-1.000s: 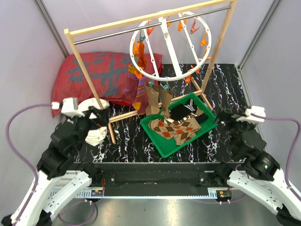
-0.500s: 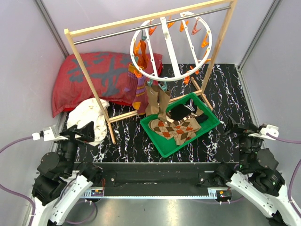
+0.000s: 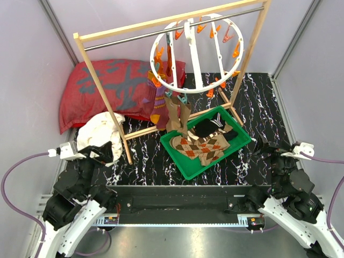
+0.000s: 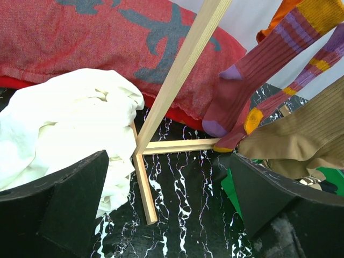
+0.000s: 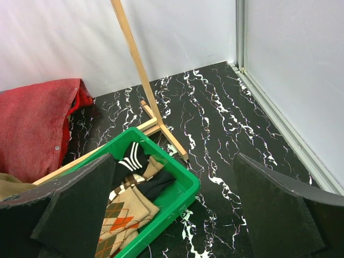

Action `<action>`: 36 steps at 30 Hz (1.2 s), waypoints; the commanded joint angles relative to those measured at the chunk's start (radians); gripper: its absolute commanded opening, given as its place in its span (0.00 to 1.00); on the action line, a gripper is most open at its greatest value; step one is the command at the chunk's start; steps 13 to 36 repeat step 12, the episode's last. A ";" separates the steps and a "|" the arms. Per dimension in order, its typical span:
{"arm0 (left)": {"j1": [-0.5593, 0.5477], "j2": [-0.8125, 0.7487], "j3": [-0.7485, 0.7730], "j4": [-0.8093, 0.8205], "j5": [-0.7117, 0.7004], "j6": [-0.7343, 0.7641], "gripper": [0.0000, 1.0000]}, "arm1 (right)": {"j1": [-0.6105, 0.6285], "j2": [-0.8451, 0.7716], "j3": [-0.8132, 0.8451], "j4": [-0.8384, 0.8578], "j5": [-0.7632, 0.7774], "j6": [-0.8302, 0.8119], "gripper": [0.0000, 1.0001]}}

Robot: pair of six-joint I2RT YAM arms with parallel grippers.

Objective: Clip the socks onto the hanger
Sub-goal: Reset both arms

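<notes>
A black, white-veined marble tabletop (image 3: 258, 102) fills the overhead view. Across the upper half stands a tall wooden-post rack with a metal bar (image 3: 99, 88). At upper left, a big red patterned cushion (image 3: 123, 80) lies against the back wall.

From the bar, at upper centre, hangs the hanger: a large round white plastic ring with curved crossbars (image 3: 194, 59) and small orange and teal clips around it. Right of centre sits a green plastic tray (image 3: 215, 161), and a crumpled white cloth (image 3: 102, 134) lies at centre left.

Some socks hang from the ring's lower left edge: a purple ribbed sock with orange-yellow stripes (image 3: 159, 107) and tan ribbed socks (image 3: 174, 115) beside it, limp with toes down. More lie heaped in the tray: brown-tan argyle socks (image 3: 201, 148) and a black sock (image 3: 207, 128) behind them.

The left gripper (image 3: 99, 154) is held well above the table at lower left, near the white cloth, with its jaws wide apart and nothing between them. The right gripper (image 3: 266, 145) sits at lower right, just beside the tray, also spread wide and empty.

The task looks partly done, and this seems a pause between socks. The next move likely calls for reaching into the tray, pinching a single sock free of the heap, then raising its cuff to an unused clip.
</notes>
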 commanded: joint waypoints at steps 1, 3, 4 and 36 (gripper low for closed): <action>0.002 -0.163 -0.013 0.048 -0.030 0.026 0.99 | -0.005 -0.010 -0.006 0.018 -0.001 0.008 1.00; 0.002 -0.161 -0.013 0.048 -0.022 0.025 0.99 | -0.005 -0.010 -0.008 0.018 0.000 0.006 1.00; 0.002 -0.161 -0.015 0.050 -0.017 0.025 0.99 | -0.005 -0.010 -0.006 0.018 0.002 0.006 1.00; 0.005 -0.163 -0.013 0.047 -0.036 0.023 0.99 | -0.005 -0.012 -0.008 0.018 0.002 0.005 1.00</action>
